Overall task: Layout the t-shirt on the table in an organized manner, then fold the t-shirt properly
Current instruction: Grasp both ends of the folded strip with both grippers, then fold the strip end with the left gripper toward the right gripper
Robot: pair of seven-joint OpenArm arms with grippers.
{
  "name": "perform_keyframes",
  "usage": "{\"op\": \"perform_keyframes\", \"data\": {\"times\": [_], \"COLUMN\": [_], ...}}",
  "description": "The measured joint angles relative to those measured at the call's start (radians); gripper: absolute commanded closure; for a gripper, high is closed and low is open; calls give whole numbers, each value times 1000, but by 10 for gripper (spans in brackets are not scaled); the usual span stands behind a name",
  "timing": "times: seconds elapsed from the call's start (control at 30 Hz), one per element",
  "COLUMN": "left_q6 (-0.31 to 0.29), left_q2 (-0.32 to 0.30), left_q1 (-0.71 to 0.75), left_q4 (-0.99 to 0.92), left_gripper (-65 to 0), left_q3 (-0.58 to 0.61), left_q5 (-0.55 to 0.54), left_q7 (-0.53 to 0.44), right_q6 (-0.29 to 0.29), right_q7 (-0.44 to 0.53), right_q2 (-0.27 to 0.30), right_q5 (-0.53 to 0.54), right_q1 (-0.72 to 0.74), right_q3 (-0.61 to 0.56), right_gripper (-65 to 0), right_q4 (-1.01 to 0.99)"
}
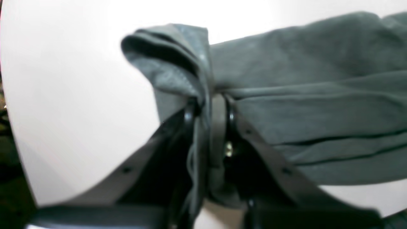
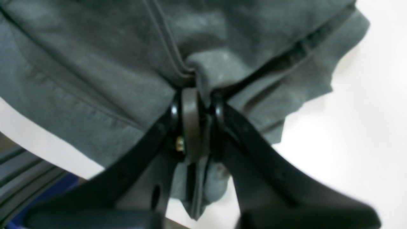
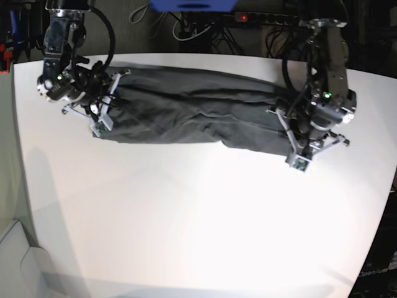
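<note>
Fingers of the right gripper (image 3: 102,105), at ten o'clock in the base view, pinch one end of the t-shirt (image 3: 192,112). Across at two o'clock, the left gripper (image 3: 291,133) pinches the other end. Judging by this, they hold the shirt stretched into a wrinkled band along the desk (image 3: 198,217) far edge to fold it over.

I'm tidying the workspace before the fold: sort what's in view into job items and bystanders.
Part of the job:
- dark charcoal-grey cloth t-shirt, bunched lengthwise
- large white smooth-topped table
- left gripper, shut on the t-shirt
- right gripper, shut on the t-shirt

Just lying about:
- blue box behind the table
- tangle of dark cables behind the table
</note>
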Motion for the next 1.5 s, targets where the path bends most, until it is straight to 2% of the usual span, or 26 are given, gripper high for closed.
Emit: {"op": "perform_keyframes", "data": {"times": [0.17,0.37,0.6,0.83,1.5], "left_q6": [-8,-2,1,1,1], "left_q2": [97,141,187,203,230], "left_q1": [3,3,11,47,46], "left_q4": [-2,-2,-2,-49,-109], "left_gripper": [-1,-1,-1,-1,-1], "left_q3": [111,229,298,349,353], "left_q5": [164,217,248,244,249], "left_q7": [1,3,4,-2,-5], "right_q6": [1,1,1,1,4], "right_q7": [-5,-5,-5,-5,-1], "right_q2": [8,8,8,8,8], "right_q5": [7,7,7,7,7], "right_q1": [5,8,8,8,8], "right_q3": [-2,-2,-2,-2,-2], "right_gripper": [-22,-22,-22,-22,-23], "right_q4": [-2,-4,-4,-4,-4]}}
